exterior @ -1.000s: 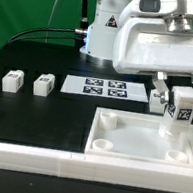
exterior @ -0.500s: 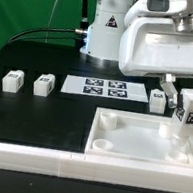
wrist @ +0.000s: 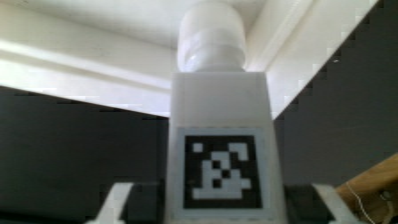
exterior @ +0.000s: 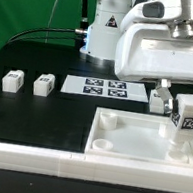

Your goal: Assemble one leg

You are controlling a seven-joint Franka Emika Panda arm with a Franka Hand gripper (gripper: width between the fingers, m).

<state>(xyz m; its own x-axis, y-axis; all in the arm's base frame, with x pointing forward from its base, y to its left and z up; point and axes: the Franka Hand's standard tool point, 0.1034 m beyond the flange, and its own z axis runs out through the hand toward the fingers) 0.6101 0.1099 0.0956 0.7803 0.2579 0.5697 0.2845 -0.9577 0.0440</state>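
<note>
The gripper (exterior: 188,105) is clamped on a leg (exterior: 187,121), held upright over the tray's (exterior: 133,139) corner socket. Judging by this, seating and tightening it remain.

Bright, even light bleaches the white tray (exterior: 139,135), faint shadows inside its sockets. The wrist view shows the leg (wrist: 222,110) soft, blurred.

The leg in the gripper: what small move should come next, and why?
Probably ease the leg straight down. The gripper holds it upright over a corner of the tray at the exterior view's right, and in the wrist view its round end points at that white corner. Whether it touches yet is unclear.
</note>
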